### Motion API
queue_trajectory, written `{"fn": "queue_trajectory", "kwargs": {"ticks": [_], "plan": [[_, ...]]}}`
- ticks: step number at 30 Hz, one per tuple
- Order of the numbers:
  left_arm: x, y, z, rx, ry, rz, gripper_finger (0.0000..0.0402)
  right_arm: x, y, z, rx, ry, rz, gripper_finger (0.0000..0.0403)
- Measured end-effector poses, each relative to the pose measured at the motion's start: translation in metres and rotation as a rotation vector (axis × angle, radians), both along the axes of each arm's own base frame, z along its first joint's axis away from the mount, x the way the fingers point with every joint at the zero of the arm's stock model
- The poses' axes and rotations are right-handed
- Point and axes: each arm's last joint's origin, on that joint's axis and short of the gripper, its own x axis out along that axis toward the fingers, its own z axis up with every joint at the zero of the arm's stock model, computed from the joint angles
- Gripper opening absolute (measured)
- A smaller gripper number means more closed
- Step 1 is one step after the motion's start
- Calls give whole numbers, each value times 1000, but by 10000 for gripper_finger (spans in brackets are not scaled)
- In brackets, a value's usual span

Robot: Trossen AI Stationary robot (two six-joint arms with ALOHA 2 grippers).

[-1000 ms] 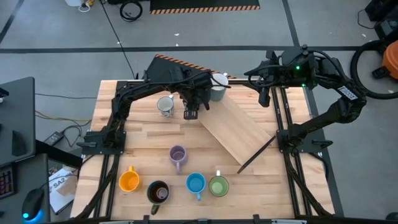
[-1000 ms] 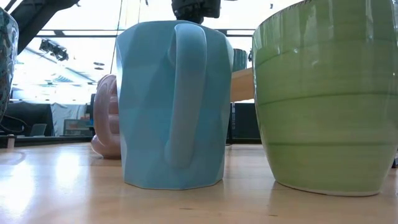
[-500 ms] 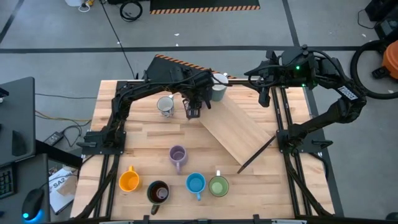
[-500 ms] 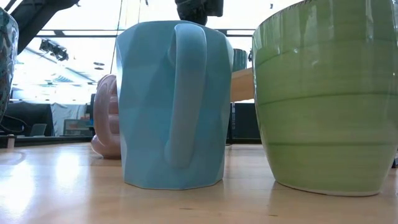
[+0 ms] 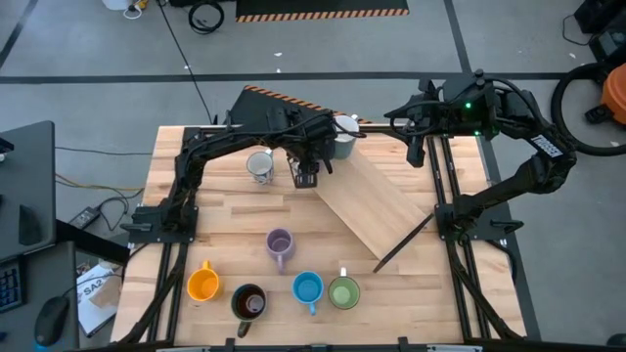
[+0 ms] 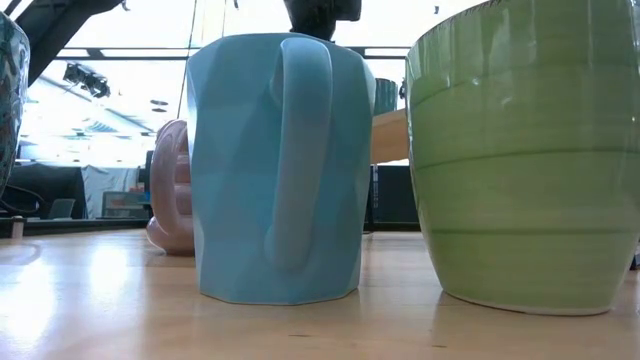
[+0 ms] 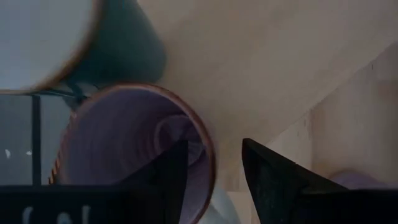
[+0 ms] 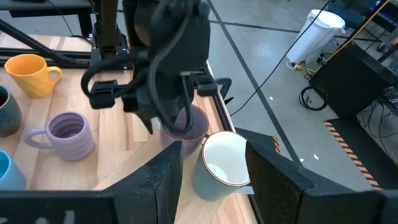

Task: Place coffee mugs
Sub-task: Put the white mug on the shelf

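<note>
My left gripper [image 7: 211,165] points steeply down at the table's far middle [image 5: 306,174]. Its fingers stand open astride the wall of a lavender mug [image 8: 186,127]: one finger [image 7: 168,174] inside, one finger [image 7: 267,180] outside, a gap showing on each side of the rim [image 7: 208,152]. That mug stands upright by the upper end of a wooden board [image 5: 377,200], beside a white-lined mug [image 8: 221,163]. In the high view the gripper hides it. My right gripper [image 8: 212,152] waits open in the air at the far right [image 5: 415,149].
A white mug [image 5: 259,166] stands left of my left gripper. Near the front edge stand a second lavender mug [image 5: 280,244], an orange mug [image 5: 203,284], a dark mug [image 5: 249,301], a blue mug [image 5: 308,288] and a green mug [image 5: 343,292]. The board slants across the table's right middle.
My left gripper has tipped a little, its fingertips edging toward the right. The mugs stand where they were.
</note>
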Motion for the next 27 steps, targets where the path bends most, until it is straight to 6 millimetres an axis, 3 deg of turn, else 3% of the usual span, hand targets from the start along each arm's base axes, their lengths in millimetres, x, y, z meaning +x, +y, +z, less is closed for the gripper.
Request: {"fn": "queue_trajectory", "kwargs": {"ticks": [6,12,19,27], "plan": [[-16,1,25,11,-83,38,182,0,0,0,-3,1,2,181],[-38,-1,45,7,-114,60,177,0,0,0,4,-1,-2,181],[-57,14,46,-20,-29,110,160,0,0,0,20,-7,-11,181],[-65,34,46,-45,-21,139,143,0,0,0,35,-12,-19,181]]}}
